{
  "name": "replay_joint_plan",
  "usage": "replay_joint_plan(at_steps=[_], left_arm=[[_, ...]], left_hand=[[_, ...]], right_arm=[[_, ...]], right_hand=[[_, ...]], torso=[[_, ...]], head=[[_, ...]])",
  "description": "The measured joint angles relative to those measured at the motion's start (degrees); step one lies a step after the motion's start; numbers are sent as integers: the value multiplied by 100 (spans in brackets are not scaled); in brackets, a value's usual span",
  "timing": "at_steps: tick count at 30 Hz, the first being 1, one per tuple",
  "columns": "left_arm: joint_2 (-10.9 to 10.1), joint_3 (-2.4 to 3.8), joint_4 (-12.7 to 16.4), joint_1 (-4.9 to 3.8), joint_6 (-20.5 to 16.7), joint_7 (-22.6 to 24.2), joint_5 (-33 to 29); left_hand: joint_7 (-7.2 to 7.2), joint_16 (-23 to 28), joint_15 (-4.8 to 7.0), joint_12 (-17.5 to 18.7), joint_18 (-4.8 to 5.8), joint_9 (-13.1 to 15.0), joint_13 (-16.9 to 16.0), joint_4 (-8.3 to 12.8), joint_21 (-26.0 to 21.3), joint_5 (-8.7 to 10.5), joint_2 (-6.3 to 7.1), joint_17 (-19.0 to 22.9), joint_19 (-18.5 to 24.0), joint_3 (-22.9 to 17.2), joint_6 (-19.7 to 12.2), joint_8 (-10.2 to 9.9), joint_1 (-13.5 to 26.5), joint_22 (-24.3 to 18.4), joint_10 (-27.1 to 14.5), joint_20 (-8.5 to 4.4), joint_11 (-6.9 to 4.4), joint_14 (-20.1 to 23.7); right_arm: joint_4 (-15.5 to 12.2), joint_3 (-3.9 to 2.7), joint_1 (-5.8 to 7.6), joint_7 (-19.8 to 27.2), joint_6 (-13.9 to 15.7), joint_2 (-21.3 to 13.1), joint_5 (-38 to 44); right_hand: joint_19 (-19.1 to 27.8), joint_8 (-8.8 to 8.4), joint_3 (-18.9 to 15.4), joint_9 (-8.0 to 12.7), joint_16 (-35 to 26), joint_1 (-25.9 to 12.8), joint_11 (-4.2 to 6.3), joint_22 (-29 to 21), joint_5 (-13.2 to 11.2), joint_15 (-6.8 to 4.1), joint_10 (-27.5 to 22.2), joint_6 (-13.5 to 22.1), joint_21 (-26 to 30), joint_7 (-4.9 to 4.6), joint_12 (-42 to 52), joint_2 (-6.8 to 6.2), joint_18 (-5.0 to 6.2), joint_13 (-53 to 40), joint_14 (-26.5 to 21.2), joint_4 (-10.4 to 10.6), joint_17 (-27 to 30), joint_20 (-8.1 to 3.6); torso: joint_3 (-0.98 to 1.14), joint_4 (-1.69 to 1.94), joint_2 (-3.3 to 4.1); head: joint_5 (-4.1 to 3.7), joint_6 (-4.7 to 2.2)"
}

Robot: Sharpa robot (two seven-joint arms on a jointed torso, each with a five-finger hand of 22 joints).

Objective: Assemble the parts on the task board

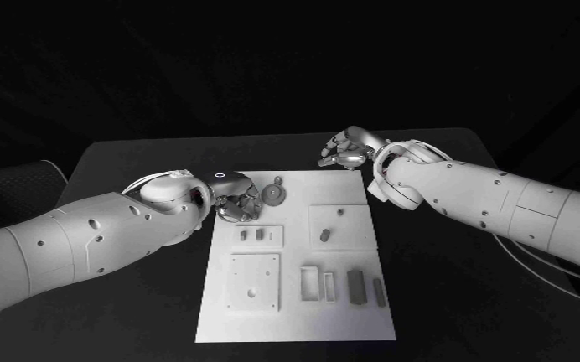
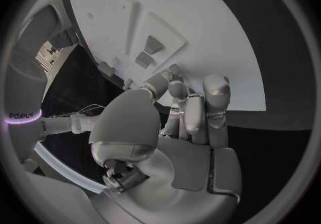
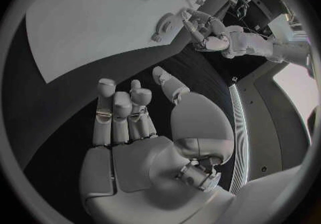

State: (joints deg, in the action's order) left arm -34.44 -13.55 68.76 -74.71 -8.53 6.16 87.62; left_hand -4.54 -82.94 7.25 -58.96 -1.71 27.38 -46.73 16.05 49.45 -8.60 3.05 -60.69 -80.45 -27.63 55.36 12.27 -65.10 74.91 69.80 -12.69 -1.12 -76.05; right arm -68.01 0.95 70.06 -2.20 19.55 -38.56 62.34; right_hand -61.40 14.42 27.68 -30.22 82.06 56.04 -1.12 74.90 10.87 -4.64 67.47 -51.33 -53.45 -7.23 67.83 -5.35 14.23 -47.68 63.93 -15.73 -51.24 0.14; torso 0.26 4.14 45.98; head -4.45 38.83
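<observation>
On the black table (image 1: 133,161), with your left hand (image 1: 235,198) loosely curled and empty beside the task board (image 1: 296,328) and your right hand (image 1: 346,149) spread empty at its far edge, settle squarely over one part (image 1: 355,286) before closing.

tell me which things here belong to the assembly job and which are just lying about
Job:
task board
parts on it, e.g. a dark bar
round part near the board's far left corner
left robot hand
right robot hand

Just there:
black table
</observation>
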Motion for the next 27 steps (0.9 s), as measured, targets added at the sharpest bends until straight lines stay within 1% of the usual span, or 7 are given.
replay_joint_plan(at_steps=[2,15,20,21,23,24,27], left_arm=[[-1,0,-1,0,-2,0,-2],[-78,0,18,3,-36,2,-35],[-97,0,30,3,-73,11,-82],[-100,0,30,3,-82,11,-87],[-113,0,30,4,-122,12,-105],[-119,0,30,5,-141,12,-113],[-131,0,30,5,-213,15,-147]], left_hand=[[-7,0,0,0,0,-8,0,0,0,0,44,5,0,0,-13,-29,-2,0,0,0,0,1],[-3,22,-7,0,0,-21,0,0,0,0,54,11,8,0,-50,-32,9,-1,0,10,-1,8],[25,22,-10,0,0,-46,0,4,0,47,324,4,8,263,-128,-67,218,2,0,10,-2,11],[-17,22,-10,0,0,-50,0,6,0,69,355,1,8,302,-186,-68,249,3,0,11,-2,11],[-5,22,-11,0,0,-63,0,8,0,160,436,-16,8,419,-199,-95,330,4,0,11,-2,11],[6,22,-11,7,0,-67,0,9,0,207,451,-24,8,449,-210,-100,345,4,0,11,-2,12],[-63,22,-32,21,0,-71,-6,-32,0,266,471,-46,8,491,-324,-100,429,3,0,11,-2,-9]], right_arm=[[2,-1,0,0,0,0,0],[4,1,0,0,0,-3,0],[3,0,0,0,0,-3,0],[3,0,0,0,0,-3,0],[4,0,0,0,0,-3,0],[4,0,0,0,0,-4,0],[4,-1,0,0,0,-4,0]], right_hand=[[0,0,0,-5,0,0,0,0,0,0,0,0,0,0,0,0,0,0,0,0,5,0],[0,0,0,-5,0,0,1,0,0,-13,1,0,0,0,0,0,0,0,13,0,5,0],[0,0,0,-5,0,0,1,0,0,-13,1,0,0,0,0,0,0,0,13,0,5,0],[0,0,0,-5,0,0,1,0,0,-13,1,0,0,0,0,0,0,0,13,0,5,0],[0,0,0,-5,0,0,1,0,0,-13,1,0,0,0,0,0,0,0,13,0,5,0],[0,0,0,-5,0,0,1,0,0,-13,1,0,0,0,0,0,0,0,13,0,5,0],[0,0,0,-4,0,0,1,0,0,-13,1,0,0,0,0,0,0,0,13,0,4,0]], torso=[[0,1,0],[-2,3,0],[-3,3,0],[-3,3,0],[-3,3,0],[-3,3,0],[-3,3,0]], head=[[-3,4],[-9,5],[-10,7],[-10,8],[-10,9],[-10,9],[-10,9]])
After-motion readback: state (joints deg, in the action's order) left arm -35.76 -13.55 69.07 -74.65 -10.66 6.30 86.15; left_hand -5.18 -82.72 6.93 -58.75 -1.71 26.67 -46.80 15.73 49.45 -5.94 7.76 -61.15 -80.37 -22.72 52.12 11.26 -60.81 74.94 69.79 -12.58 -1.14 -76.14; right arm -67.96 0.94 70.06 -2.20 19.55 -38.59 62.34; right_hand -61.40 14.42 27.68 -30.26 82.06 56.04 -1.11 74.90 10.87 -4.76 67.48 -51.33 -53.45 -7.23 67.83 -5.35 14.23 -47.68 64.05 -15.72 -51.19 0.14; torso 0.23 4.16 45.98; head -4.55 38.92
